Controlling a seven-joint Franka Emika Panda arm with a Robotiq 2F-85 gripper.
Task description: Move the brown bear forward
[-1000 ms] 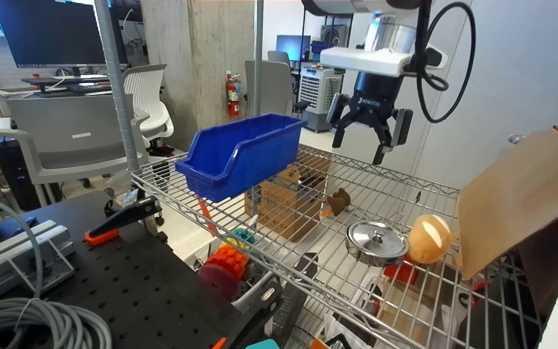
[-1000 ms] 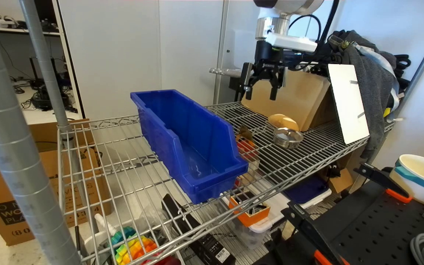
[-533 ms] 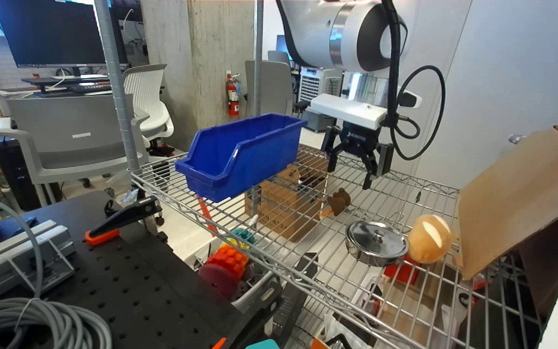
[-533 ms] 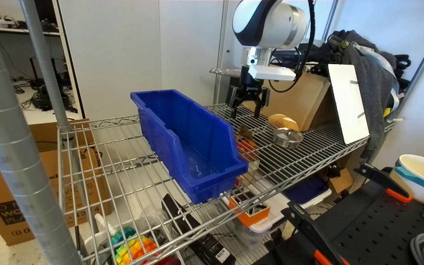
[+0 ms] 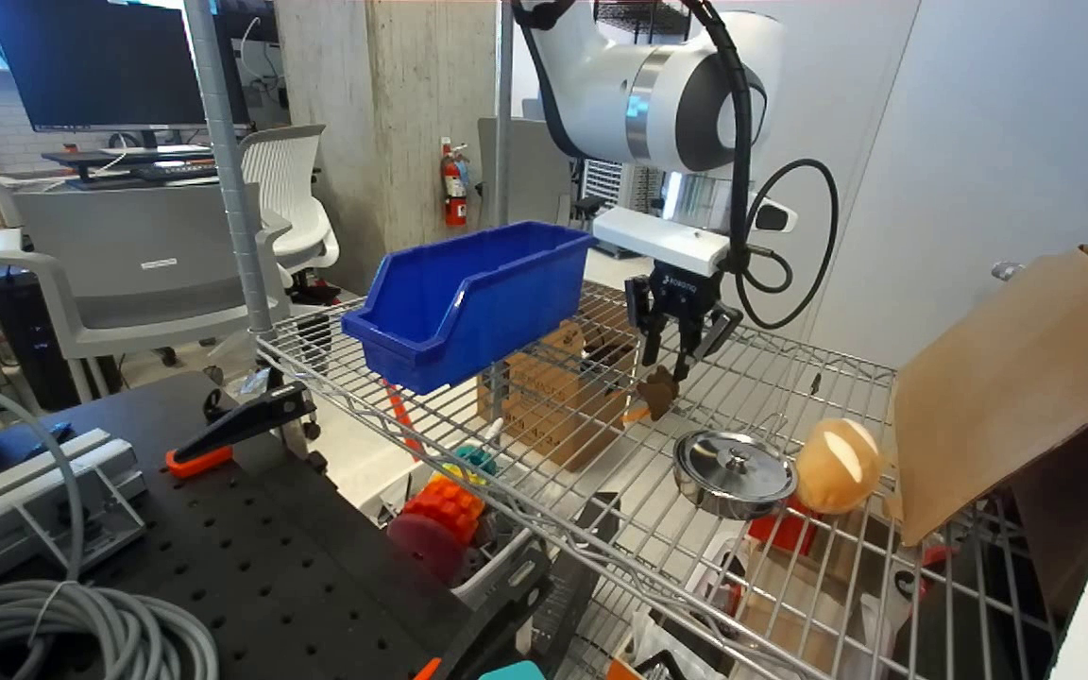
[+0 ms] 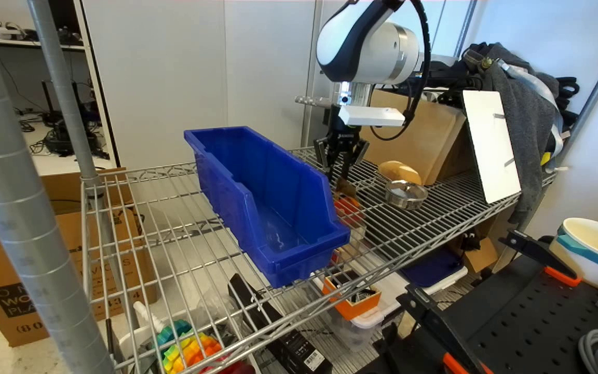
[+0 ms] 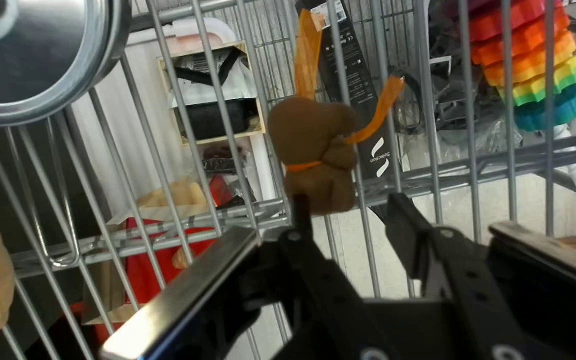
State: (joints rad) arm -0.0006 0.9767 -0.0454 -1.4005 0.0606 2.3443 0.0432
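Note:
The brown bear [image 5: 658, 395], a small soft toy with orange ribbon, lies on the wire shelf [image 5: 544, 515]. Both exterior views show it; the bear [image 6: 346, 187] is partly hidden by the gripper [image 6: 337, 177]. My gripper [image 5: 667, 365] hangs directly above it, fingers pointing down and tips at its top. Its jaws are part-way together, with a clear gap left. In the wrist view the bear [image 7: 313, 135] is in front of the gripper [image 7: 349, 202], offset towards the left fingertip [image 7: 302, 212], which overlaps its lower end. Whether that finger touches it I cannot tell.
A large blue bin [image 6: 273, 208] stands on the shelf beside the gripper. On the opposite side are a lidded metal pot [image 5: 735, 472], a round pale-orange soft thing [image 5: 837, 465] and a leaning cardboard box [image 5: 1016, 378]. A grey post [image 5: 503, 123] rises behind the bin.
The arm has come down and towards the blue bin until the gripper is over the bear. Its fingers have drawn closer together over the last half second. The bear looks unmoved.

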